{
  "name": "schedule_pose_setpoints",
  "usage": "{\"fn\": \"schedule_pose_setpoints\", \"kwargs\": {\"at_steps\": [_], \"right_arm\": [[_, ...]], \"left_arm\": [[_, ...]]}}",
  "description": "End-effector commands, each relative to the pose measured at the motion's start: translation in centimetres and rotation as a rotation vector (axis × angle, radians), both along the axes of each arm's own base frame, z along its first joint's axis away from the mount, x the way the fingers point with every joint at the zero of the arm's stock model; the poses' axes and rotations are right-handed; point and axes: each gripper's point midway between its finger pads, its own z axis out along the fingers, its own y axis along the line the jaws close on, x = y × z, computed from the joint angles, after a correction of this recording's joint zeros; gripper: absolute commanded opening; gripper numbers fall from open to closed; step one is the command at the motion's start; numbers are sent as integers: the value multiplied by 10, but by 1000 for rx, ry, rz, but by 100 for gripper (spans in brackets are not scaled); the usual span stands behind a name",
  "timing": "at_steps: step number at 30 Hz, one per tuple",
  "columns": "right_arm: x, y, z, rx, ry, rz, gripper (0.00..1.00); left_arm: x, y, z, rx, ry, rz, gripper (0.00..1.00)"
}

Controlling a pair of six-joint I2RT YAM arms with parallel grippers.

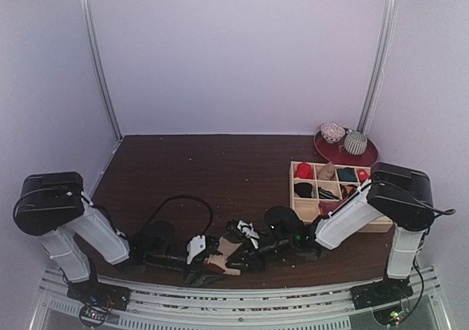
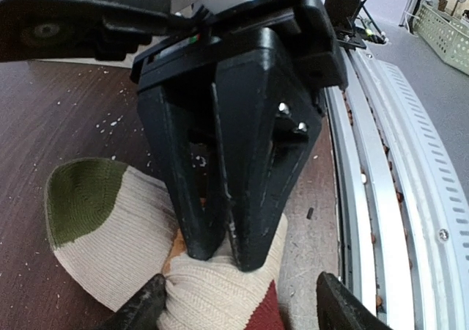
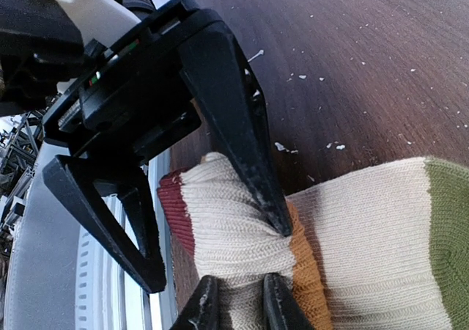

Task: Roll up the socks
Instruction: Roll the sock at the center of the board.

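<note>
My right gripper (image 2: 220,249) pinched the tan striped sock (image 3: 366,220) near its maroon end at the table's (image 1: 220,169) near edge. My left gripper (image 3: 218,255) stood open astride it. The rolling looked barely begun.

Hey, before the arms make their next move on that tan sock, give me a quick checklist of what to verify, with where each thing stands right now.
1. Right gripper clamped on the tan sock: ok, pinching the bunched fabric.
2. Left gripper open: ok, straddling the bunched end without pinching.
3. Sock rolled up: not ok, the foot end lies flat on the table.
4. Sock fully on the table: ok, though close to the front rail.
5. Grip catches every folded layer: cannot tell, the underside is hidden.
</note>
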Motion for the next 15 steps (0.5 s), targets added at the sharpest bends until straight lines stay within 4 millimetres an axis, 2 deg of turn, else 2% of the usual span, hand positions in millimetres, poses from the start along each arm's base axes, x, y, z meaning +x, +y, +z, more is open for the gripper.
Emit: {"fn": "schedule_pose_setpoints", "kwargs": {"at_steps": [1, 5, 10, 13, 14, 15], "right_arm": [[-29, -64, -92, -365, 182, -16, 22], [-27, -65, -92, -366, 181, -14, 22], [-27, -66, -91, -366, 176, -10, 22], [-21, -63, -80, -343, 137, -15, 27], [-14, -62, -72, -334, 99, -31, 30], [-7, -59, -57, -304, 47, -44, 31]], "left_arm": [[-1, -10, -11, 31, -11, -21, 59], [3, -5, -32, 96, 35, 20, 46], [2, 6, -58, 171, 105, 68, 0], [3, 11, -66, 205, 142, 99, 0], [4, 12, -69, 219, 154, 118, 0], [6, 14, -72, 234, 166, 137, 0]]}}
